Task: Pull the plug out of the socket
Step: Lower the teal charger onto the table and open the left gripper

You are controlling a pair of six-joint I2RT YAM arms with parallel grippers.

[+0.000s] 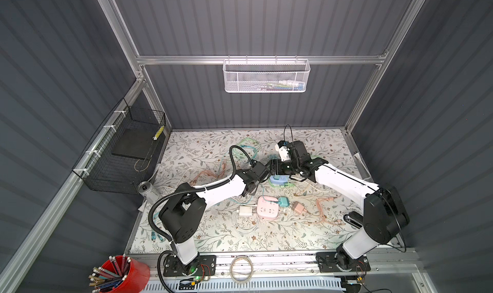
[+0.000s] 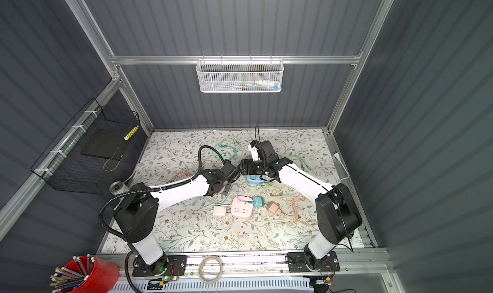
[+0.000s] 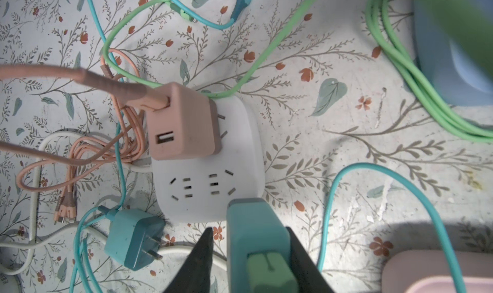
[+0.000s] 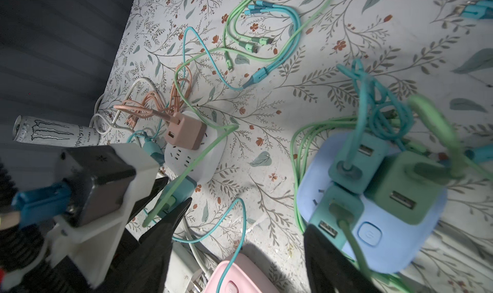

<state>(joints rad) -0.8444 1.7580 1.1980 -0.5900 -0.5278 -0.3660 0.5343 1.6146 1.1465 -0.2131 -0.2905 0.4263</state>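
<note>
Floral tabletop (image 1: 320, 233), left gripper (image 3: 250, 229) low, straddling teal plug (image 3: 256, 241)

In both top views the right arm (image 1: 293, 166) covers most of the blue socket block (image 1: 278, 181), and what is plugged into it cannot be made out there. In the left wrist view the teal plug (image 3: 256, 238) runs off the picture's edge between the fingers (image 3: 198, 259) of the left claw (image 3: 250, 229). Its prongs are hidden, so whether they sit in the white socket block (image 3: 240, 144) cannot be told, nor whether the fingers press it. The pink socket block (image 3: 437, 274) shows only a blurred corner there. In the right wrist view the green plug (image 4: 405, 187) on the blue block is smeared. What lies in the white mesh basket (image 1: 265, 76) is too small to name.
</note>
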